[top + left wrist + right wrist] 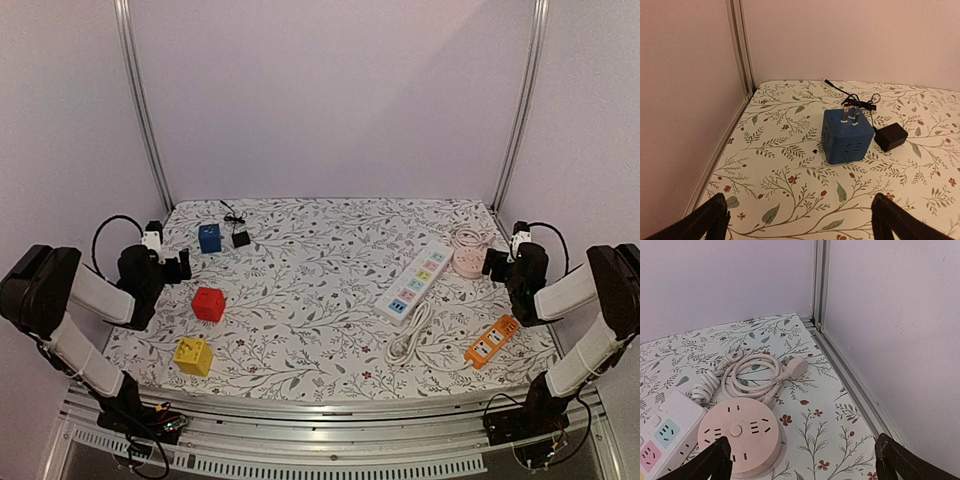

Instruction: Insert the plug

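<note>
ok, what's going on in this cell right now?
Nothing is being handled yet. Both arms sit out at the sides, with the left gripper and right gripper open and empty. The left wrist camera faces the blue cube socket, prongs up, beside a black adapter. The right faces the pink round socket and its coiled cord's plug. Insertion hasn't started.

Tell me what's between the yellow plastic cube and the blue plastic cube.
The red plastic cube, touching neither the yellow plastic cube nor the blue plastic cube, seen in the top external view.
</note>
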Robot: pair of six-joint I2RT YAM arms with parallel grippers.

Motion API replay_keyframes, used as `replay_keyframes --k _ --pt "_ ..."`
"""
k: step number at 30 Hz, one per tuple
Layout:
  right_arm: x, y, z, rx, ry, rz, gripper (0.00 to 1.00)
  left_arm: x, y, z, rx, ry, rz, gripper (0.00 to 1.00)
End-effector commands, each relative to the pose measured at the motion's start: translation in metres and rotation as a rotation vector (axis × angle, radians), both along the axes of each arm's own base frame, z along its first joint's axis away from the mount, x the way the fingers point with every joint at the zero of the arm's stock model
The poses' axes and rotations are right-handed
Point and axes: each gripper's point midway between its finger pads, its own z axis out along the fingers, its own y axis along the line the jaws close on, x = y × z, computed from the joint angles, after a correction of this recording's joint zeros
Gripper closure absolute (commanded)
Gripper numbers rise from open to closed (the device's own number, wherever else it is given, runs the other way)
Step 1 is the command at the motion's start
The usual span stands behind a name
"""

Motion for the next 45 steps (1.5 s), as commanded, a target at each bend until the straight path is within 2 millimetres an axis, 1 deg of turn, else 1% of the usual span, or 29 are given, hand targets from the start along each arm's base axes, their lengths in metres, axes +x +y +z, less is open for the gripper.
replay_keyframes --k 1,3,6,7,9,10,12,13,14,16,18,19,20,21,24,26,27,28,29,30,31,32,33,34,35,36,40,43,45 --pt "0.01 0.009 0.008 -0.008 0.018 0.064 0.01 0.006 -0.004 0.007 0.007 -0.024 -0.009 0.01" --pt "0.013 0.016 0.021 -0.014 0.064 0.112 0.01 0.006 -0.004 0.007 0.007 -0.025 -0.01 0.01" --pt "0.02 0.031 0.069 -0.025 -0.004 0.205 0.01 0.007 -0.014 0.006 0.012 -0.015 -0.07 0.0" --pt "0.023 0.037 0.084 -0.068 -0.032 0.245 0.01 0.007 -0.015 0.006 0.013 -0.015 -0.084 0.0" --pt "0.034 0.048 0.105 -0.091 -0.039 0.316 0.01 0.008 -0.017 0.007 0.005 -0.021 -0.102 0.0" --pt "0.037 0.057 0.1 -0.078 0.037 0.373 0.01 0.01 -0.017 0.009 0.002 -0.016 -0.113 0.01" --pt "0.046 0.08 0.098 -0.019 0.169 0.498 0.01 0.018 -0.015 0.018 -0.004 0.041 -0.1 0.0" --pt "0.046 0.09 0.1 0.023 0.24 0.538 0.01 0.025 -0.014 0.034 -0.008 0.065 -0.093 0.01" --pt "0.053 0.096 0.105 0.06 0.293 0.542 0.01 0.029 -0.018 0.045 0.031 0.114 -0.135 0.0" --pt "0.056 0.1 0.096 0.085 0.404 0.506 0.01 0.036 -0.026 0.076 0.172 0.154 -0.227 0.0" --pt "0.061 0.103 0.086 0.128 0.465 0.479 0.01 0.036 -0.035 0.102 0.284 0.185 -0.326 0.01" --pt "0.065 0.105 0.084 0.149 0.479 0.477 0.01 0.024 -0.042 0.094 0.322 0.276 -0.406 0.01" --pt "0.069 0.108 0.084 0.164 0.489 0.48 0.01 0.019 -0.052 0.107 0.348 0.299 -0.484 0.0" --pt "0.074 0.111 0.077 0.183 0.516 0.484 0.01 0.009 -0.062 0.111 0.355 0.337 -0.56 0.0" --pt "0.09 0.116 0.071 0.204 0.571 0.478 0.01 -0.026 -0.088 0.116 0.341 0.42 -0.741 0.01" --pt "0.103 0.117 0.048 0.223 0.645 0.455 0.03 -0.048 -0.099 0.118 0.36 0.44 -0.811 0.01" --pt "0.11 0.117 0.045 0.227 0.661 0.442 0.06 -0.06 -0.103 0.118 0.382 0.447 -0.844 0.01" --pt "0.117 0.116 0.027 0.244 0.703 0.42 0.08 -0.071 -0.108 0.116 0.399 0.458 -0.881 0.01" --pt "0.124 0.116 0.023 0.252 0.714 0.406 0.11 -0.082 -0.112 0.113 0.405 0.484 -0.92 0.01" --pt "0.129 0.115 0.009 0.263 0.739 0.383 0.13 -0.092 -0.115 0.11 0.395 0.51 -0.952 0.01" --pt "0.134 0.115 0.002 0.283 0.75 0.362 0.15 -0.098 -0.115 0.105 0.387 0.54 -0.965 0.01" --pt "0.139 0.117 -0.015 0.298 0.778 0.353 0.18 -0.103 -0.116 0.1 0.383 0.565 -0.975 0.0" --pt "0.142 0.118 -0.027 0.312 0.795 0.347 0.19 -0.107 -0.117 0.094 0.385 0.587 -0.982 0.0" --pt "0.145 0.12 -0.032 0.324 0.799 0.347 0.22 -0.111 -0.119 0.088 0.39 0.607 -0.99 0.0" --pt "0.147 0.124 -0.045 0.342 0.821 0.346 0.25 -0.115 -0.121 0.083 0.399 0.621 -1.0 0.01" --pt "0.148 0.127 -0.05 0.358 0.827 0.352 0.28 -0.119 -0.124 0.078 0.406 0.635 -1.009 0.01" --pt "0.136 0.132 -0.083 0.383 0.904 0.347 0.33 -0.132 -0.134 0.063 0.432 0.68 -1.056 0.01" --pt "0.118 0.132 -0.096 0.388 0.953 0.353 0.35 -0.138 -0.141 0.057 0.439 0.694 -1.085 0.01" --pt "0.105 0.135 -0.099 0.396 0.98 0.359 0.38 -0.142 -0.145 0.054 0.445 0.698 -1.105 0.01"
